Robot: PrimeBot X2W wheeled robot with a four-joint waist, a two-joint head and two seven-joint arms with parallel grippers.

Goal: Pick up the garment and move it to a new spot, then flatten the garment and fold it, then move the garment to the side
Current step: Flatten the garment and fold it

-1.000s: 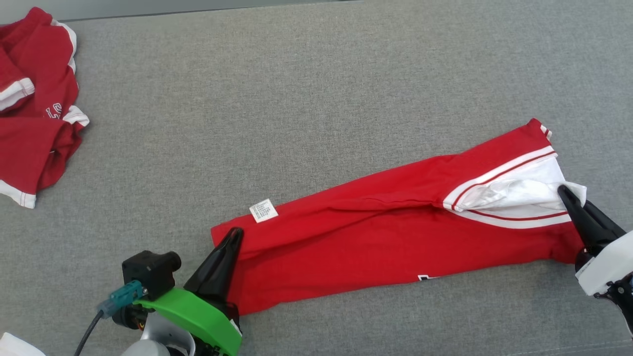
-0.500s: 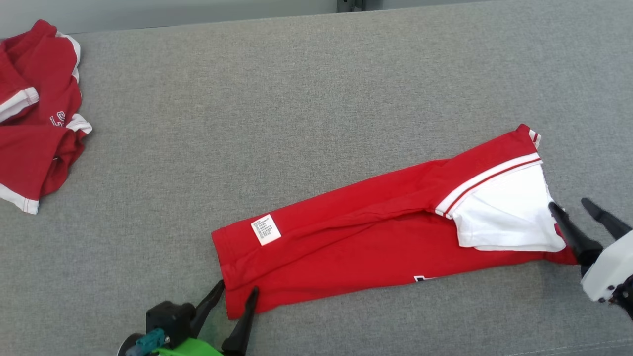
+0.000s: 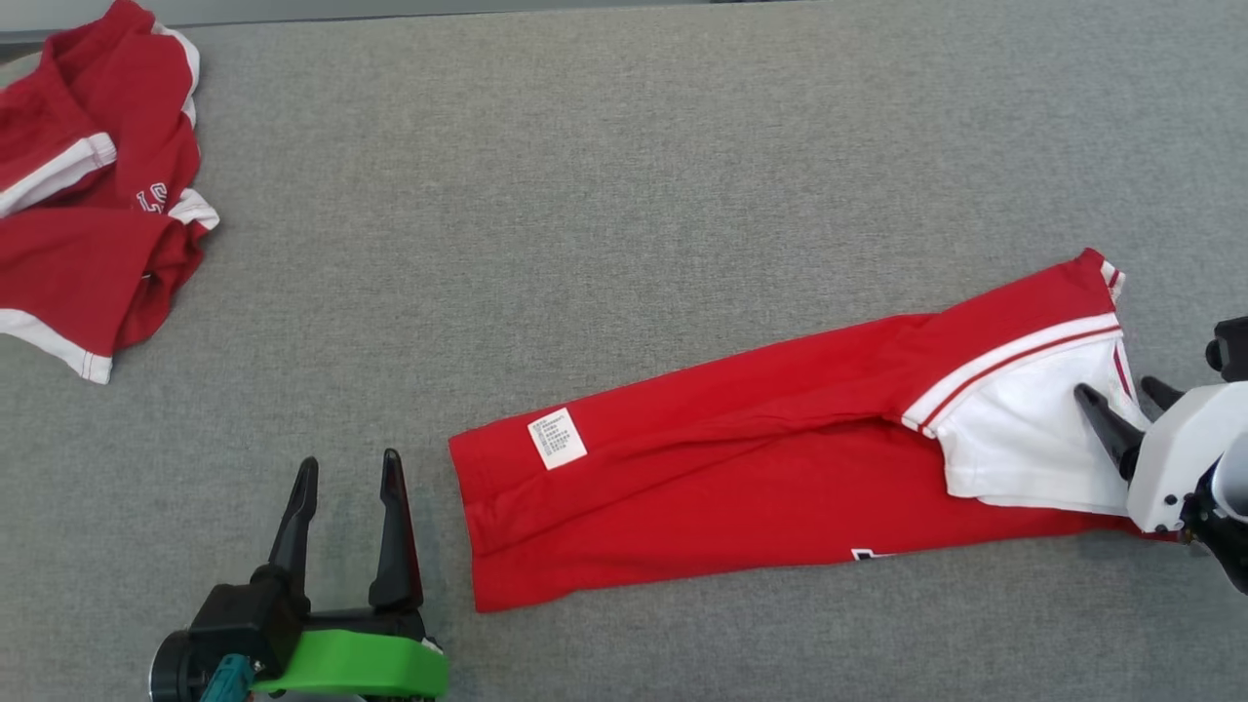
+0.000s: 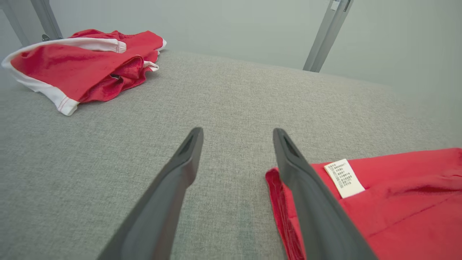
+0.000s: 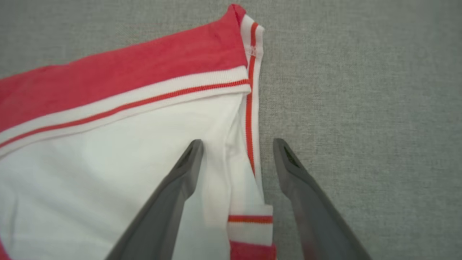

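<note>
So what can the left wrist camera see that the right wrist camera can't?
Left wrist view: the white care label, the other crumpled red garment far off, metal posts, and the open left gripper. Right wrist view: the white panel with red stripes, and the open right gripper over its edge. Both: the folded red garment lying on the grey surface.

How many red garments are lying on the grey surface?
2. One folded garment lies stretched across the near right; one crumpled garment sits at the far left corner.
</note>
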